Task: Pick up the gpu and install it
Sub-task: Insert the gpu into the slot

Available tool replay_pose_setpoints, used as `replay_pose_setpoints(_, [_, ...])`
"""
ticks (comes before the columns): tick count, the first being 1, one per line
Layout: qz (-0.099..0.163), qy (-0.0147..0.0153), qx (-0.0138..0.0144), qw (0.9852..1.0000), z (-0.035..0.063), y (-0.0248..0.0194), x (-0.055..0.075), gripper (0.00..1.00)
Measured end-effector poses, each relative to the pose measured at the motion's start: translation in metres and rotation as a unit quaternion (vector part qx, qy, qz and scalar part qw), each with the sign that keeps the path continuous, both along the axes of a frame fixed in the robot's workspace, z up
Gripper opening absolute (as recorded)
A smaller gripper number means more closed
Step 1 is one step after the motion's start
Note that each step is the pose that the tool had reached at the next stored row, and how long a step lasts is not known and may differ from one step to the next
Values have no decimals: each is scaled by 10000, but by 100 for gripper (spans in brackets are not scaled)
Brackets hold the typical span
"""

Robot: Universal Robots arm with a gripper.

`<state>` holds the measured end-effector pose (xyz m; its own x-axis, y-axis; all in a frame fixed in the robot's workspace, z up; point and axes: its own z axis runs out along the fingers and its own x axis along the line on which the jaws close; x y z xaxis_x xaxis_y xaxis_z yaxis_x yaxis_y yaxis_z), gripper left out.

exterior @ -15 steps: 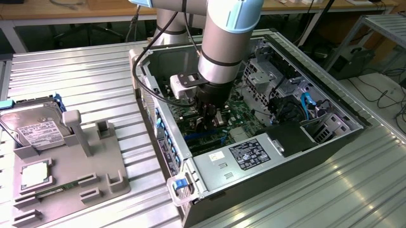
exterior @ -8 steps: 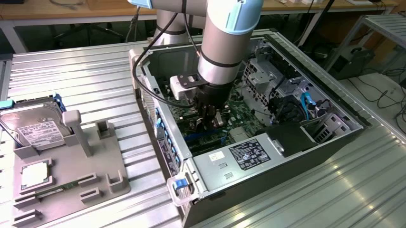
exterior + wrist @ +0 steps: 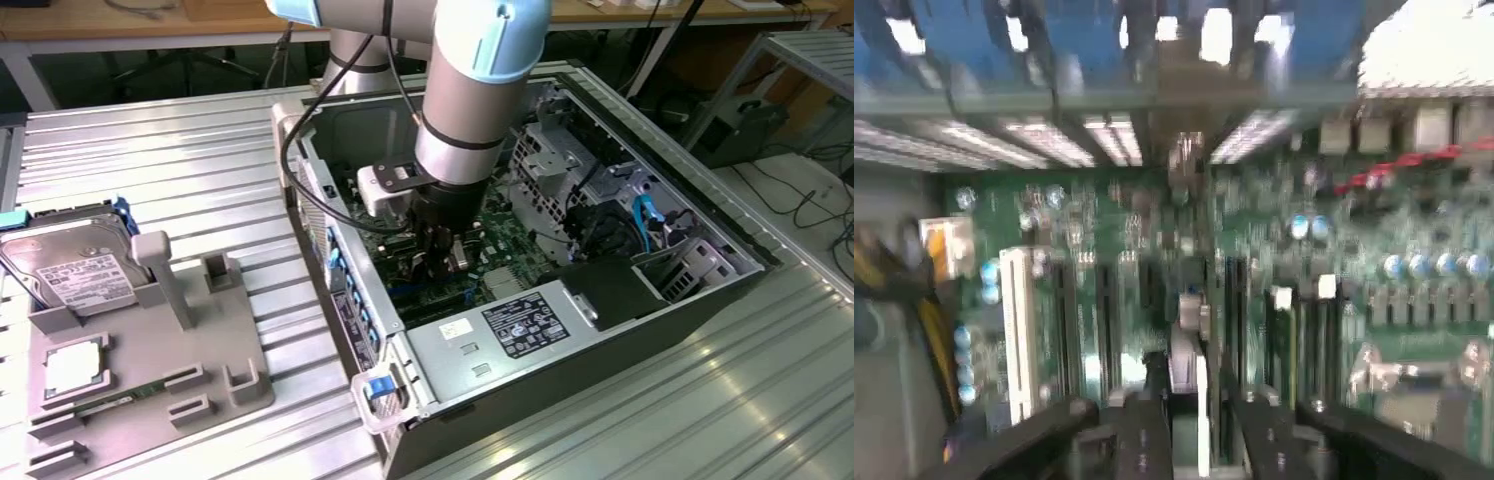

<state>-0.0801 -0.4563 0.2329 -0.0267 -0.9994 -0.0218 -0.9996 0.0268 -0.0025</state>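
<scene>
I hold the claw (image 3: 1189, 440) closed on the gpu (image 3: 1191, 330), edge-on above the motherboard (image 3: 1334, 330) slots. Misalignment there risks jamming or bending contacts.

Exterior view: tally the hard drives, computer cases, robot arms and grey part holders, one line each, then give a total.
Hard drive: 1
Computer case: 1
Robot arm: 1
Grey part holder: 1
Total: 4
</scene>
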Motion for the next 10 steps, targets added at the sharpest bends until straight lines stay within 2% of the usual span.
replay_pose_setpoints(7, [0,1,-1,10000,-7,0,-1,28])
replay_pose_setpoints(9, [1,1,-8,10000,-32,-2,-19,28])
replay_pose_setpoints(10, [1,2,-1,10000,-54,0,-31,28])
